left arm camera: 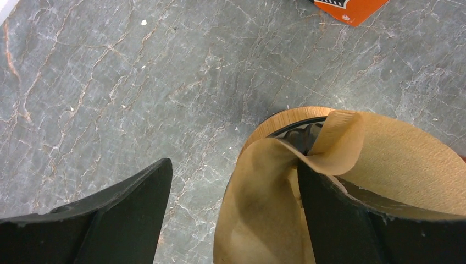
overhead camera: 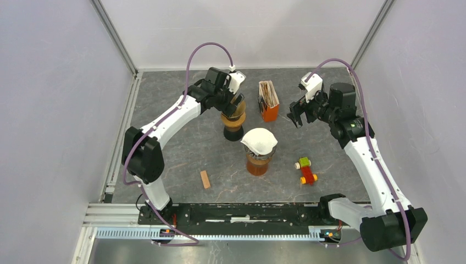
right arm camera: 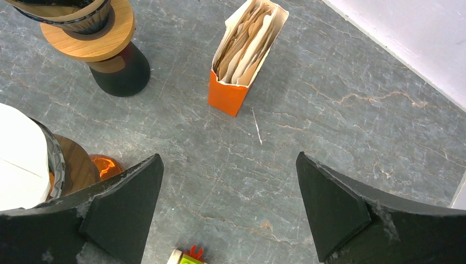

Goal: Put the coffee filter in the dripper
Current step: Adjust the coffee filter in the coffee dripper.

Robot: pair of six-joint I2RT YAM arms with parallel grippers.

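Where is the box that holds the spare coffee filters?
Look at the grey table, toward its far side between the two robot arms. Right of the wooden dripper stand stands a small box. It is the only orange box, open on top with brown papers packed inside.

Twin arms, white shells on black joints.
Both the left arm [overhead camera: 170, 118] and right arm [overhead camera: 376, 165] trail a purple cable [overhead camera: 209, 44] looping off the wrist; left claw [left arm camera: 233, 165] and right claw [right arm camera: 228, 155] have matte black, wedge-shaped fingers [right arm camera: 340, 209] with scuffed edges.
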